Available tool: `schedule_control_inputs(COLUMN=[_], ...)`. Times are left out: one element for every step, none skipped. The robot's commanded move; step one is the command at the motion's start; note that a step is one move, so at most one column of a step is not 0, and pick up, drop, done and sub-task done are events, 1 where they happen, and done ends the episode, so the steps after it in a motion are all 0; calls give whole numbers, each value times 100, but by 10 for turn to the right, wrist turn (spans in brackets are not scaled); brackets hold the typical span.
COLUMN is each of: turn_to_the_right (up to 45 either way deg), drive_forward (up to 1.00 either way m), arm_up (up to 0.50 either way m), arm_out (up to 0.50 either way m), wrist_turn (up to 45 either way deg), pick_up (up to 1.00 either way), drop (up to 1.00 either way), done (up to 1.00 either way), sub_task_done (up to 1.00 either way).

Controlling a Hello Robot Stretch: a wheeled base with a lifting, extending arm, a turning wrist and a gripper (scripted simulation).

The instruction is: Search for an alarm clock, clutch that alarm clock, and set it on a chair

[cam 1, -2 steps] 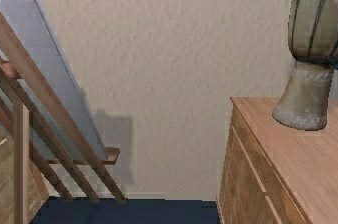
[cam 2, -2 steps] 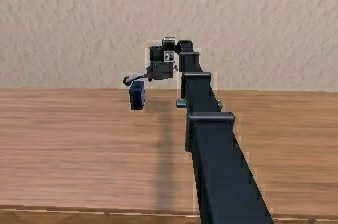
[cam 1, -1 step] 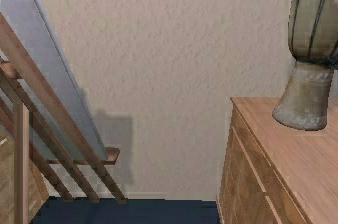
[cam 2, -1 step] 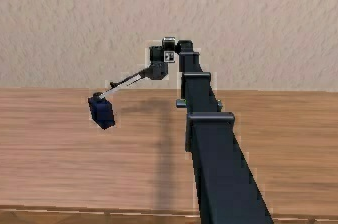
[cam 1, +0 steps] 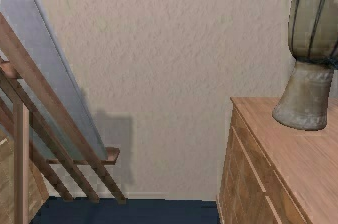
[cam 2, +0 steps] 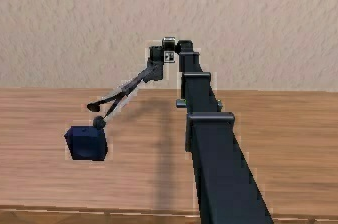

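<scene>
Dark blue box [cam 2: 86, 143], likely alarm clock, toward near edge of dresser top [cam 2: 287, 130]: probably light, rigid, slick; take by flat sides. Gripper [cam 2: 99, 108] hold: cannot tell.

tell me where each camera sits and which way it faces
forward view: on the robot, facing ahead and somewhat down at a beige wall, a slanted wooden frame on its left and a wooden dresser bearing a drum-shaped vase on its right.
arm side view: on the robot's body, facing out sideways across a wooden top; the arm and claw show, with a dark blue box at the claw's end.
shared: likely the same wooden dresser top and beige wall.
</scene>
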Motion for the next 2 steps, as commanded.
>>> schedule_control_inputs(turn_to_the_right=[0, 0], drive_forward=[0, 0], arm_up=[0, 0], arm_out=[0, -48], wrist_turn=[-120, 0], pick_up=[0, 0], drop=[0, 0], done=[0, 0], sub_task_done=[0, 0])
